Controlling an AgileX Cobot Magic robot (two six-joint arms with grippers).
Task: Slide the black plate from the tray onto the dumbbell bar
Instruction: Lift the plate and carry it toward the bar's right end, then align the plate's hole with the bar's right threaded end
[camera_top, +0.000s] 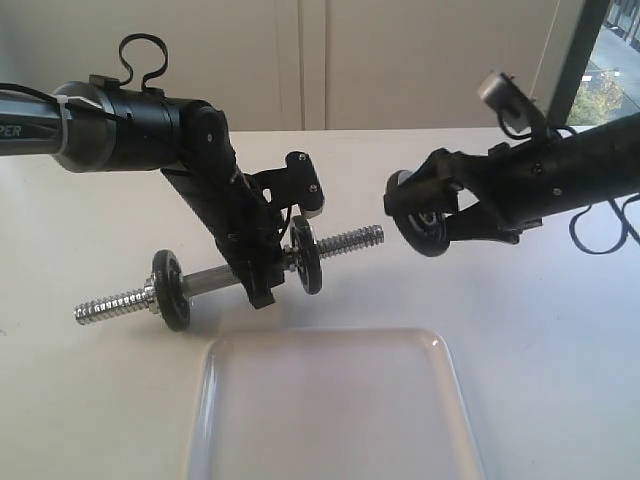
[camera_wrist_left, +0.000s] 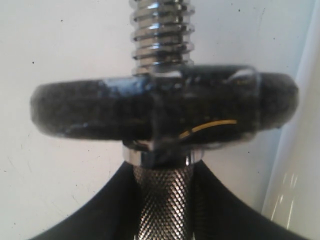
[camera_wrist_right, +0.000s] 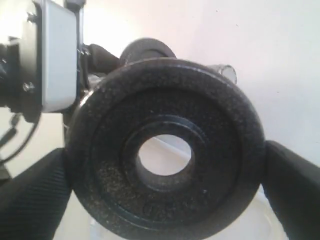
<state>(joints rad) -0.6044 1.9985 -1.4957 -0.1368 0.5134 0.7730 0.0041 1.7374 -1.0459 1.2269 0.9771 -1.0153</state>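
The black plate (camera_top: 416, 222) is off the tray (camera_top: 330, 420) and in the air. The right gripper (camera_top: 428, 214) pinches it by the rim between wide-spread fingers, with its flat face and central hole turned toward the dumbbell bar (camera_top: 215, 279). The bar's long axis runs from the left gripper (camera_top: 258, 282) out toward the right gripper, tilted slightly upward at that end. Its bare threaded tip (camera_top: 365, 240) stops short of the plate, with a clear gap between them. Seen from the right gripper, the tip lies ahead of the plate's face and a little lower, so the hole looks close to the bar's line but not quite on it. The left gripper is clenched on the bar's knurled middle. One mounted disc (camera_top: 305, 258) sits just beside it on the side facing the plate, and another disc (camera_top: 172, 290) sits on its far side. The coming move likely calls for the right arm, the nearer one, to drop slightly and push the plate along that axis.
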